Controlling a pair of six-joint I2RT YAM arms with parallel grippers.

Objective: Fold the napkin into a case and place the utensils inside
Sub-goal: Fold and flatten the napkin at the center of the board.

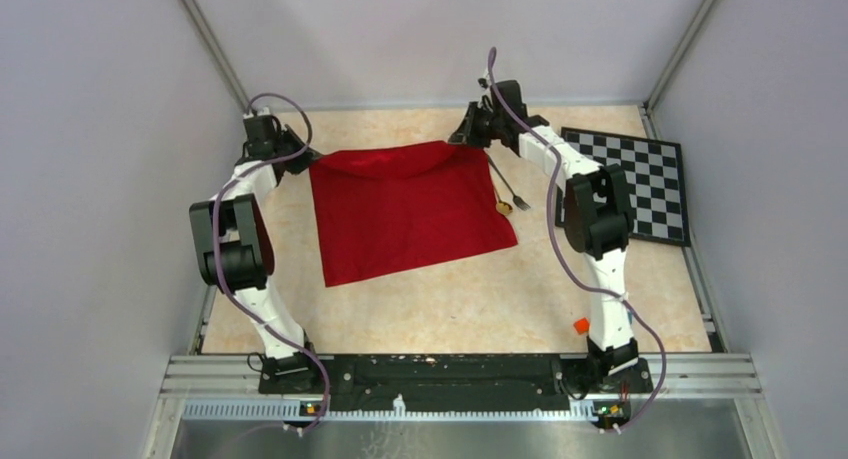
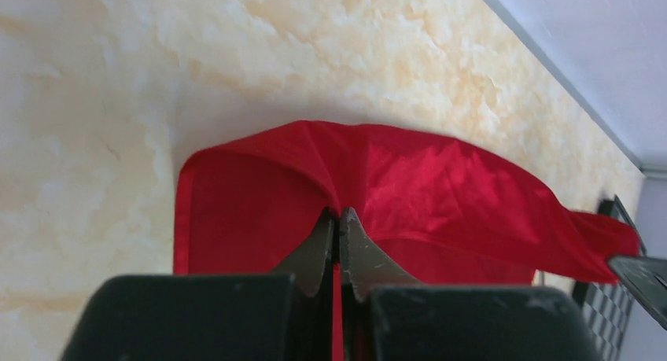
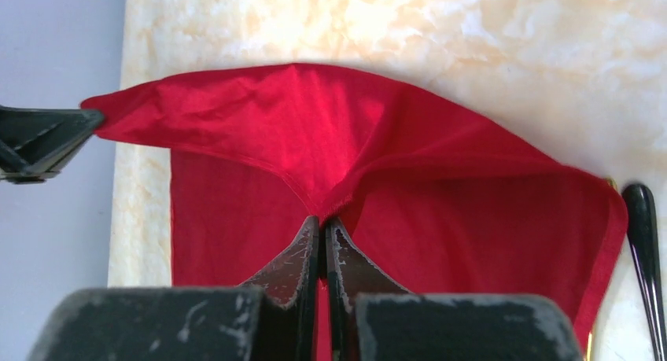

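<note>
The table (image 1: 450, 304) holds the red napkin (image 1: 410, 214), its far edge raised. The left claw (image 2: 338, 216) and the right claw (image 3: 321, 222) each pinch tight on a far corner. The fork (image 1: 512, 191) and the spoon (image 1: 501, 203) lie just beside its right edge.

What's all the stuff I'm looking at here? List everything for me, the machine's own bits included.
napkin: one, deep red, spread mid-table, far edge lifted
fork: one, dark metal, on the table by the napkin's right edge
spoon: one, gold, beside the fork
checkered board: one, black and white, table's far right side
small block: one, orange, near the right arm's base
table: one, marbled beige
left arm: one, white and black, left of the napkin
right arm: one, white and black, right of the napkin
left end effector: one, dark, shut on the napkin's far left corner
right end effector: one, dark, shut on its far right corner
</note>
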